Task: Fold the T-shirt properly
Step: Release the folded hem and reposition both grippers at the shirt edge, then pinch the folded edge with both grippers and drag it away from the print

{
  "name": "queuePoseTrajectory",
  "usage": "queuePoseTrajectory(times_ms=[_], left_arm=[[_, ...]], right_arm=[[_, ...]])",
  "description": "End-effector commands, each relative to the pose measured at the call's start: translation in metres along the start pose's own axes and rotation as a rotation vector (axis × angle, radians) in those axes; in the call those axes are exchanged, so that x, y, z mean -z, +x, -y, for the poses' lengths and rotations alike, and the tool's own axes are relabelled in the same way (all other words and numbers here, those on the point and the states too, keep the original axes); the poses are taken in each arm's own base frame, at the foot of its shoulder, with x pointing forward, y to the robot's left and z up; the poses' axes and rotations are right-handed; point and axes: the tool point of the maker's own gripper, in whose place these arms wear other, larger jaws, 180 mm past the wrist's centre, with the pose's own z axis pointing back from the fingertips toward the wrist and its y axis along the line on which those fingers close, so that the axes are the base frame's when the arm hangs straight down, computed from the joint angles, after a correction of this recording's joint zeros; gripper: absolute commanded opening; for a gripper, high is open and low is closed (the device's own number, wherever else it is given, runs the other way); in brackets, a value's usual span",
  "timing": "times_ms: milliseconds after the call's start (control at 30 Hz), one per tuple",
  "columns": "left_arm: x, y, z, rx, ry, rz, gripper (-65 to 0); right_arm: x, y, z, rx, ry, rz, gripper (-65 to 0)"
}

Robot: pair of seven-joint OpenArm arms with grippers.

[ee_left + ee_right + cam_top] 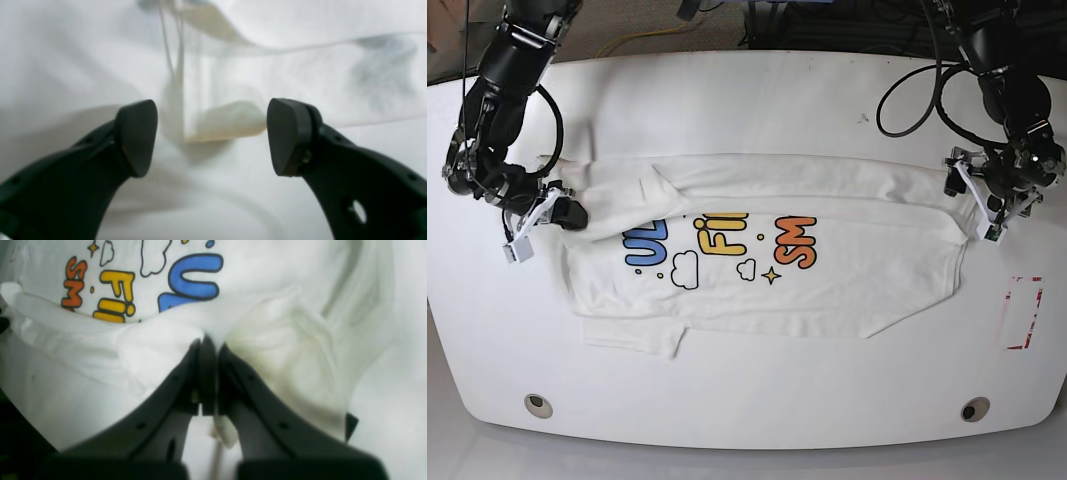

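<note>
White soft cloth T-shirt [827, 290] with a print of blue, yellow and orange letters lies flat in the middle of the white rounded table [747, 100]. Its long axis runs from side to side in the base view. The upper part is folded down over the print, and the letters read sideways from that camera.

The right gripper [208, 340] is at the left end of the shirt in the base view. Its black jaws are pressed together on a fold of the white cloth. The right arm comes down from the upper left corner and bends at the elbow.

The left gripper [211, 133] is at the opposite end, with its jaws spread wide and holding nothing. It hangs just over the cloth edge.
</note>
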Motion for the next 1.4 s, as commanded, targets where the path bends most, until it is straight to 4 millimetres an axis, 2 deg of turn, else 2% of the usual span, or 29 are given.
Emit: queuePoseTrajectory(times_ms=[0, 100, 167, 267, 300, 400, 667, 800, 967, 1167, 1233, 1267, 1367], left_arm=[[-0.008, 0.017, -0.01, 0.016, 0.025, 0.05, -17.9], [-0.008, 0.018, -0.01, 0.018, 0.026, 0.052, -17.9], [-0.009, 0.018, -0.01, 0.017, 0.028, 0.054, -17.9], [-0.016, 0.026, -0.012, 0.031, 0.045, 0.079, -17.4], [-0.018, 0.029, -0.013, 0.036, 0.051, 0.087, -17.4], [-0.021, 0.034, -0.013, 0.045, 0.059, 0.102, -17.4], [-0.021, 0.042, -0.011, 0.046, 0.053, 0.152, -17.6], [-0.009, 0.031, -0.007, 0.018, 0.02, 0.138, -17.8], [0.006, 0.021, -0.004, -0.029, -0.02, 0.146, -17.9], [0.021, 0.007, -0.002, -0.074, -0.049, 0.151, -18.1], [0.024, 0.001, -0.004, -0.063, -0.035, 0.123, -19.2], [0.024, -0.002, -0.006, -0.05, -0.022, 0.105, -22.1], [0.025, -0.006, -0.008, -0.034, -0.005, 0.083, -36.4]], right_arm=[[-0.013, 0.023, 0.009, -0.037, -0.019, 0.046, -59.8], [-0.021, 0.026, 0.016, -0.051, -0.042, 0.048, -39.3], [-0.027, 0.022, 0.022, -0.054, -0.062, 0.032, -28.1], [-0.04, 0.018, 0.028, -0.088, -0.097, 0.031, -18.1], [-0.043, 0.013, 0.029, -0.092, -0.105, 0.029, -17.4], [-0.049, 0.0, 0.035, -0.087, -0.122, 0.02, -18.7], [-0.044, -0.032, 0.041, -0.076, -0.157, -0.007, -22.8], [-0.026, -0.055, 0.043, -0.091, -0.211, -0.082, -23.1], [-0.013, -0.067, 0.046, -0.114, -0.269, -0.097, -23.3], [-0.005, -0.074, 0.04, -0.106, -0.265, -0.097, -24.7], [-0.005, -0.074, 0.04, -0.105, -0.265, -0.095, -29.3], [-0.005, -0.074, 0.04, -0.104, -0.263, -0.095, -33.6], [-0.005, -0.073, 0.04, -0.105, -0.264, -0.094, -48.8]])
